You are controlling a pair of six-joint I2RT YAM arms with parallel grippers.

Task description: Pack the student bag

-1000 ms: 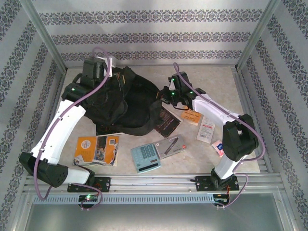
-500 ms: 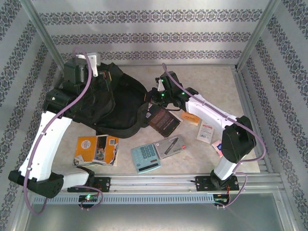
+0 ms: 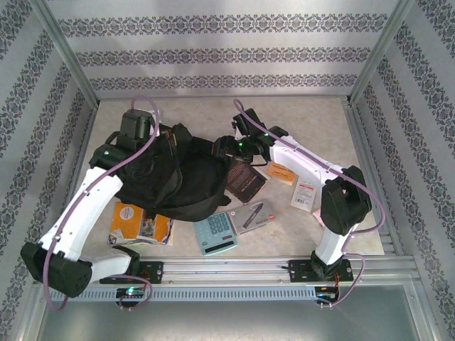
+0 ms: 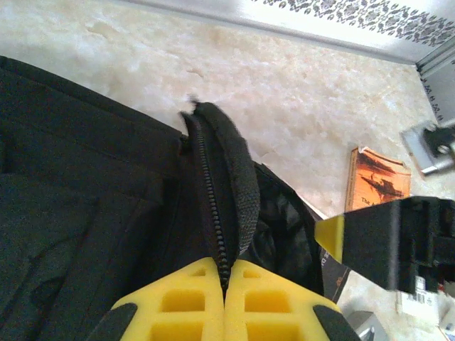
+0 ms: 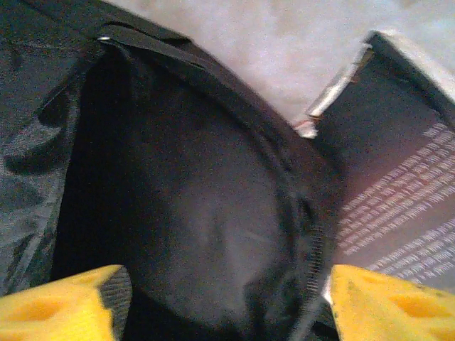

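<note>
The student bag (image 3: 170, 177) is a large black fabric backpack lying left of centre, its mouth open toward the right. My left gripper (image 3: 165, 140) sits at the bag's far edge. In the left wrist view, the left gripper (image 4: 226, 273) is shut on the bag's zipper edge (image 4: 213, 185), which stands up from the yellow pads. My right gripper (image 3: 222, 145) hovers at the bag's right rim. In the right wrist view, the right gripper (image 5: 227, 312) is open, its yellow fingers (image 5: 64, 305) spread over the dark inside of the bag (image 5: 185, 199).
A dark brown book (image 3: 245, 179) lies beside the bag's mouth, with an orange booklet (image 3: 282, 171) and a white card (image 3: 304, 193) to its right. A calculator (image 3: 215, 231), a grey case (image 3: 254, 215) and a brochure (image 3: 141, 222) lie near the front rail.
My right gripper has opened and let go of the bag's rim. The left arm has pulled the bag toward the front, so it now overlaps the brochure.
</note>
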